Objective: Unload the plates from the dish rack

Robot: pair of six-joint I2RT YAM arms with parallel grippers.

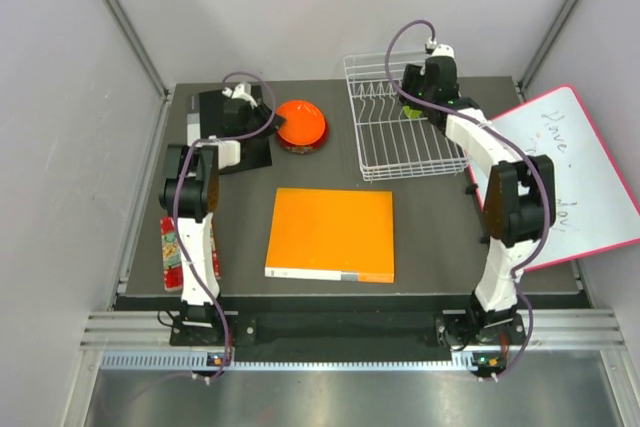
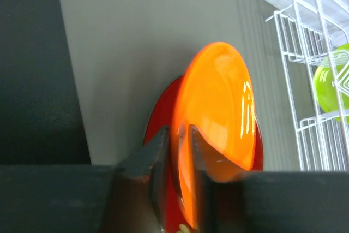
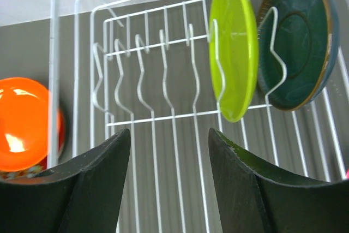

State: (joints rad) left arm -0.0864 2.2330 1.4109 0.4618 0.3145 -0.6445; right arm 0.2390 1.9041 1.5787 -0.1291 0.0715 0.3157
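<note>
Two small plates stand upright in the dish rack (image 3: 54,53), a white wire basket at the far right of the table (image 1: 440,237). The lime green plate (image 3: 234,47) is held on edge between wavy prongs. Just right of it, the dark grey-blue plate (image 3: 297,42) leans in the next slot, its glossy face ringed by a paler rim. The other prong slots, to their left, are bare.

Left of the rack, the glossy orange plate (image 2: 218,107) lies on the dark red plate (image 2: 158,118), likely the start of an unloaded stack.

The left gripper (image 2: 179,132) straddles the orange plate's rim, one finger on each side and the jaws narrowly apart. Whether they are pinching the rim or have let go cannot be told.

The right gripper (image 3: 169,140) hovers over the rack with jaws well apart and nothing between them. It faces the empty prongs, with the green plate ahead and to one side. It seems placed to take that plate next.

Nearer the arms lies a big flat orange square (image 1: 332,234). A pink-edged whiteboard (image 1: 570,177) sits at the right edge.
</note>
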